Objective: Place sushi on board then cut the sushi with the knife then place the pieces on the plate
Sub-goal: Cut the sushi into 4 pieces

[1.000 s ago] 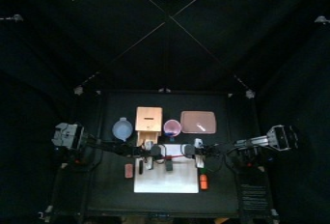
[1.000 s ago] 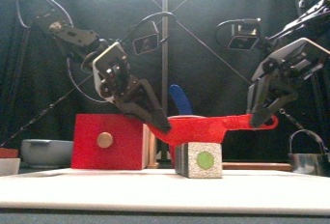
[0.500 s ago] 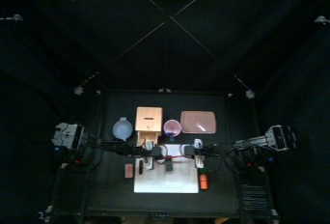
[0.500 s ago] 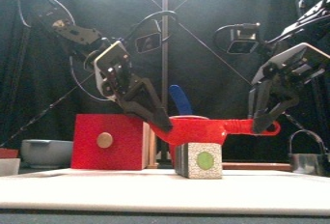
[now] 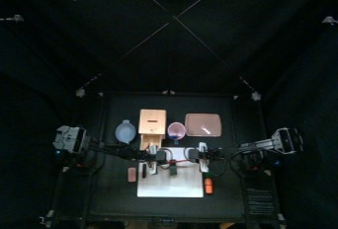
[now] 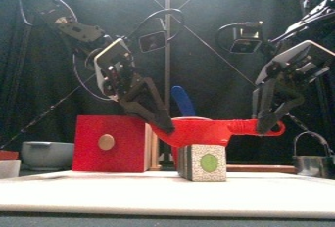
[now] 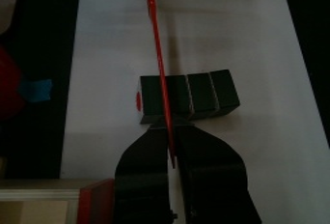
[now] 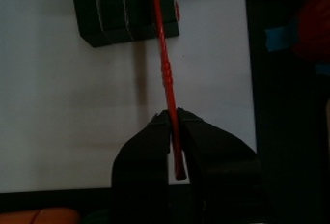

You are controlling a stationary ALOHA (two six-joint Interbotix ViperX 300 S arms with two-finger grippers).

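Front view: we clench the left end effector point(image 6: 163, 127) and right end effector point(image 6: 271, 123) on the red knife point(image 6: 246, 125), one at each end, holding it level over the sushi roll point(image 6: 201, 160) to cut.

Two matt black jointed arms, each ending in a two-jaw gripper.
The black left arm point(image 6: 62, 21) and black right arm point(image 6: 309, 25) are chains of blocky links with thin black cables looping alongside. A pale silver cross-plate caps the left gripper point(image 6: 163, 125) and the right gripper point(image 6: 269, 121). Their long tapering jaws look black all over.
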